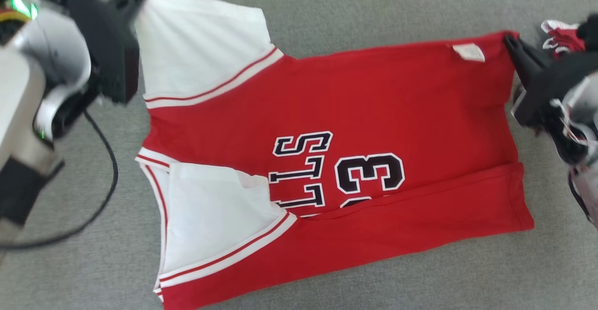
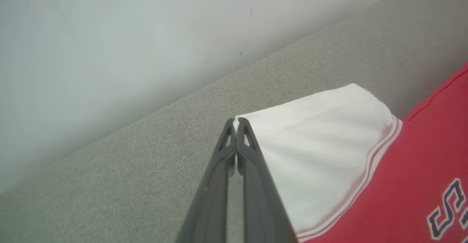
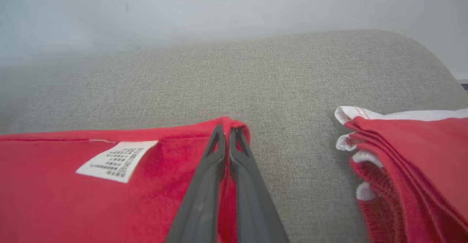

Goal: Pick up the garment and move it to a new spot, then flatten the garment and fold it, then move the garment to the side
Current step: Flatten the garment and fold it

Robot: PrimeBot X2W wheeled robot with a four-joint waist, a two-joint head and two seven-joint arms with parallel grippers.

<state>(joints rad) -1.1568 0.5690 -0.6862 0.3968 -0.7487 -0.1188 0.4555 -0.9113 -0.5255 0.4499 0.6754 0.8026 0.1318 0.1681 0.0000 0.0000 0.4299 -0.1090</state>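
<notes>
Jersey (image 1: 383,95) lettering (image 1: 303,170) half hidden by a fold (image 1: 420,193) — left gripper (image 2: 236,120) clamps its white sleeve (image 2: 318,155), right gripper (image 3: 226,127) its red hem corner (image 3: 244,130).

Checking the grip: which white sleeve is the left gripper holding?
The far sleeve, at the head view's top: the left gripper pinches its corner. The near sleeve, beside the lettering, lies untouched.

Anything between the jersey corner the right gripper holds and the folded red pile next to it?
Nothing: bare grey cushion separates the jersey from the folded red pile, clearest in the right wrist view.
</notes>
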